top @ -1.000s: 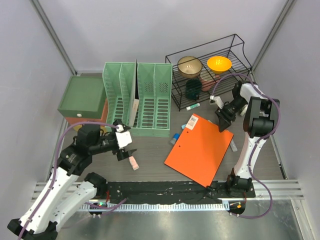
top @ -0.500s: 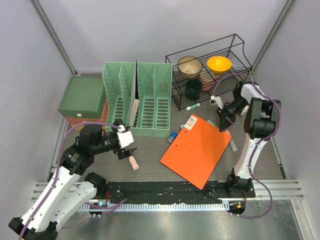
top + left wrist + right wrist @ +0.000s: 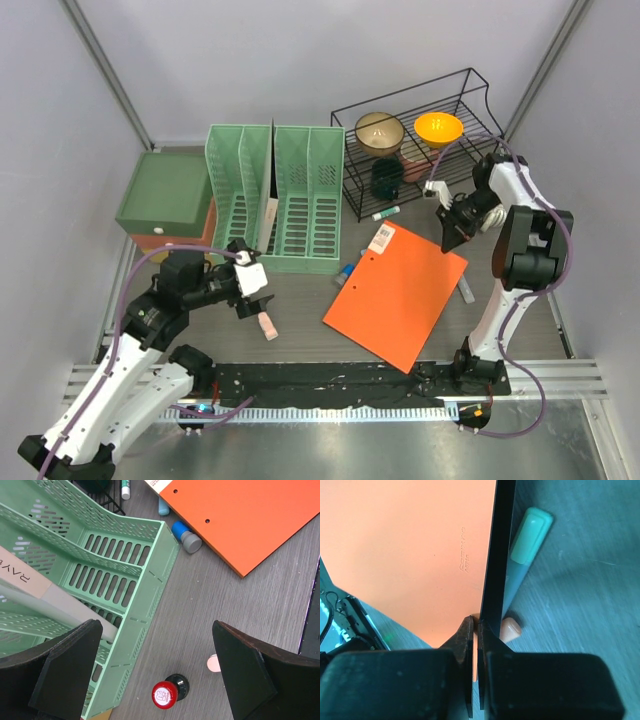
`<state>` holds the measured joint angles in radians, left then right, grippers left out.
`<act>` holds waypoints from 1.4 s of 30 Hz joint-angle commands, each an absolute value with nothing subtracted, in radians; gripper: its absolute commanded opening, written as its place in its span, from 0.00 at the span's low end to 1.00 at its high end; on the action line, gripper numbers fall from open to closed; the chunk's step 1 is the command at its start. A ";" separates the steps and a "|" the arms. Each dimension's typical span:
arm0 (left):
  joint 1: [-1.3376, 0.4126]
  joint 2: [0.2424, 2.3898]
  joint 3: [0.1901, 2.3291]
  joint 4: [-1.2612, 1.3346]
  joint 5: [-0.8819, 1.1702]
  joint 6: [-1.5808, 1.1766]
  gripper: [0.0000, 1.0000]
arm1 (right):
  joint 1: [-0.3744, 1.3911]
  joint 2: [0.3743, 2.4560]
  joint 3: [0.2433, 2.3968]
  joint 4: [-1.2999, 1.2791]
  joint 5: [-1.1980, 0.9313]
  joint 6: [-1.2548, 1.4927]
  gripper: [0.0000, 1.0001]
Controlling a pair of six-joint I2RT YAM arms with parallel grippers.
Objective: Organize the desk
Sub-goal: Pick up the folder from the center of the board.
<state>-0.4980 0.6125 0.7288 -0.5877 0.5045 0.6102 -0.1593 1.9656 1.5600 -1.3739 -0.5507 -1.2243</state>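
The grey-brown wood-grain desk [image 3: 300, 322] carries a green file rack [image 3: 275, 200] at its far middle, a black wire rack [image 3: 352, 186] toward the far right corner, and a green box [image 3: 165, 192] far left. An orange folder [image 3: 400, 290] lies right of centre, and a small pink piece [image 3: 267, 326] lies near the front edge.

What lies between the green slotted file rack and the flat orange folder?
A blue-and-grey cylinder and a pale blue cylinder, seen in left wrist view.

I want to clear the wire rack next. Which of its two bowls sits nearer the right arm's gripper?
The bright orange bowl, at the right end of the wire rack. The tan bowl sits left of it, farther from the right gripper.
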 commanded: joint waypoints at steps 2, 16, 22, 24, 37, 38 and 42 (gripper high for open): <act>-0.497 0.609 0.726 -0.526 0.502 0.609 0.99 | -0.160 1.847 1.632 -1.503 -0.548 -1.216 0.01; -0.497 0.716 0.749 -0.347 0.459 0.560 1.00 | -0.091 1.689 1.681 -1.503 -0.540 -1.141 0.01; -0.497 0.828 0.856 -0.321 0.471 0.538 1.00 | -0.015 1.605 1.727 -1.503 -0.519 -1.085 0.01; -0.497 0.879 0.882 -0.314 0.472 0.519 1.00 | 0.000 1.586 1.738 -1.503 -0.512 -1.071 0.01; -0.497 1.149 1.114 -0.232 0.417 0.374 1.00 | 0.089 1.445 1.804 -1.503 -0.453 -0.988 0.01; -0.499 1.158 1.120 -0.226 0.411 0.371 1.00 | 0.101 1.437 1.802 -1.503 -0.446 -0.983 0.01; -0.497 1.184 1.129 -0.187 0.397 0.350 1.00 | 0.149 1.391 1.798 -1.503 -0.422 -0.956 0.01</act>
